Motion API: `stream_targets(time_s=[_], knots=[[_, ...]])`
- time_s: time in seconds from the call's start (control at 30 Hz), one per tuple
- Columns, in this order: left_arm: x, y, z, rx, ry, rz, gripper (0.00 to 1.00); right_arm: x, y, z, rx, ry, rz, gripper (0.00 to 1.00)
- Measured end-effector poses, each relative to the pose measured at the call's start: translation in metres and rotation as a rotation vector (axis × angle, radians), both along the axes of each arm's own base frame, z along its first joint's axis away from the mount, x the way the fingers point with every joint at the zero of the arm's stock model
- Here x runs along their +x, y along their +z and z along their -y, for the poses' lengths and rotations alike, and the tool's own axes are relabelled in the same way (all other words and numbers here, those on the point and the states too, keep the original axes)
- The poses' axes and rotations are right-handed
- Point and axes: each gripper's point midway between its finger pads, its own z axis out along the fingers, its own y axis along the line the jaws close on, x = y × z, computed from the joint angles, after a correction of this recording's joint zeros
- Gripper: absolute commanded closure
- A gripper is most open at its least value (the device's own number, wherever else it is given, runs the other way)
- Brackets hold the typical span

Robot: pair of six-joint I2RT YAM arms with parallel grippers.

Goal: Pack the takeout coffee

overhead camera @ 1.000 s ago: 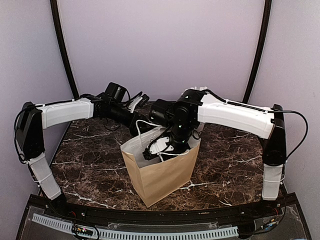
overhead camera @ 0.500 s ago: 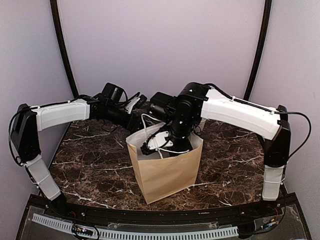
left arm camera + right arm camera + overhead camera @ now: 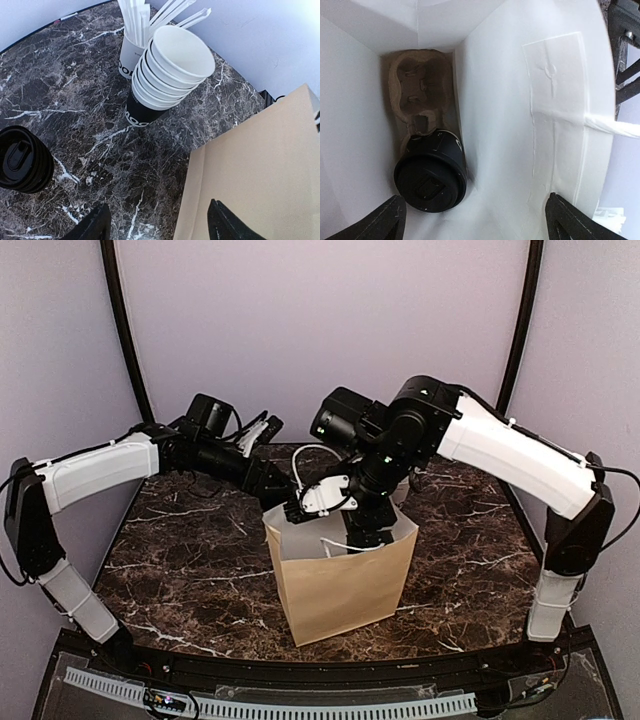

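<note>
From the top external view, a tall brown paper carrier bag (image 3: 345,585) is standing upright near the middle of a dark marble table veined in white (image 3: 180,550). The right arm is arching over the bag, and the right gripper (image 3: 358,532) is pointing down into its open mouth. The left arm is reaching in from the side, with the left gripper (image 3: 283,502) sitting at the bag's far left rim. This view is not showing whether either gripper is spread or closed, and the bag walls are hiding the coffee.

In the left wrist view, the left gripper (image 3: 160,222) is standing with its fingers wide apart and pinching nothing. The near edge of the bag (image 3: 260,165) is running down between them. Beyond it on the table (image 3: 60,85), a tilted pile of lidless white paper cups with a black bottom is leaning just beside a white cup full of white wrapped straws (image 3: 129,57). A round black ridged thing (image 3: 22,159) is sitting well apart, at the left edge.

The right wrist view is looking straight down the bag's white inside (image 3: 530,125). The right gripper (image 3: 475,210) is hanging with its fingers spread wide and empty. At the bottom, a brown moulded-pulp cup carrier (image 3: 415,85) is lying flat, and the small black paper takeout coffee cup with a black plastic lid (image 3: 431,177) is sitting upright in its near pocket, against the bag wall.
</note>
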Motion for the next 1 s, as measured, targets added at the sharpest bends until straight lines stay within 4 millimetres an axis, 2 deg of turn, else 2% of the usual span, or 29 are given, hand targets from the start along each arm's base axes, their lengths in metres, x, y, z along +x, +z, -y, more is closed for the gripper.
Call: stream_targets(time_s=[0.1, 0.23, 0.33, 0.43, 0.5, 0.6, 0.73, 0.87, 0.93, 0.97, 1.0], knots=[[-0.014, 0.025, -0.003, -0.019, -0.005, 0.037, 0.31, -0.001, 0.006, 0.002, 0.012, -0.004, 0.006, 0.01], [-0.054, 0.067, 0.003, -0.052, -0.054, 0.113, 0.31, 0.000, 0.020, -0.001, 0.047, -0.003, 0.028, 0.01], [-0.086, 0.099, 0.009, -0.087, -0.106, 0.159, 0.30, 0.000, 0.043, -0.003, 0.114, -0.001, 0.060, 0.01], [-0.106, 0.119, 0.011, -0.105, -0.135, 0.183, 0.30, -0.003, 0.070, 0.003, 0.183, 0.000, 0.095, 0.01], [-0.113, 0.125, 0.015, -0.101, -0.144, 0.193, 0.30, -0.005, 0.090, 0.008, 0.236, -0.001, 0.122, 0.01], [-0.116, 0.121, 0.020, -0.074, -0.151, 0.186, 0.30, -0.007, 0.112, 0.018, 0.289, -0.005, 0.160, 0.01], [-0.107, 0.100, 0.034, -0.011, -0.155, 0.178, 0.38, -0.006, 0.126, 0.028, 0.313, -0.020, 0.200, 0.01], [-0.096, 0.081, 0.046, 0.042, -0.167, 0.164, 0.56, 0.000, 0.137, 0.039, 0.329, -0.047, 0.264, 0.01], [-0.092, 0.078, 0.052, 0.050, -0.177, 0.165, 0.66, 0.005, 0.144, 0.049, 0.339, -0.069, 0.299, 0.01], [-0.090, 0.077, 0.054, 0.054, -0.181, 0.168, 0.75, 0.010, 0.149, 0.057, 0.348, -0.086, 0.322, 0.01], [-0.089, 0.077, 0.056, 0.059, -0.189, 0.176, 0.80, 0.015, 0.155, 0.066, 0.358, -0.109, 0.343, 0.01]])
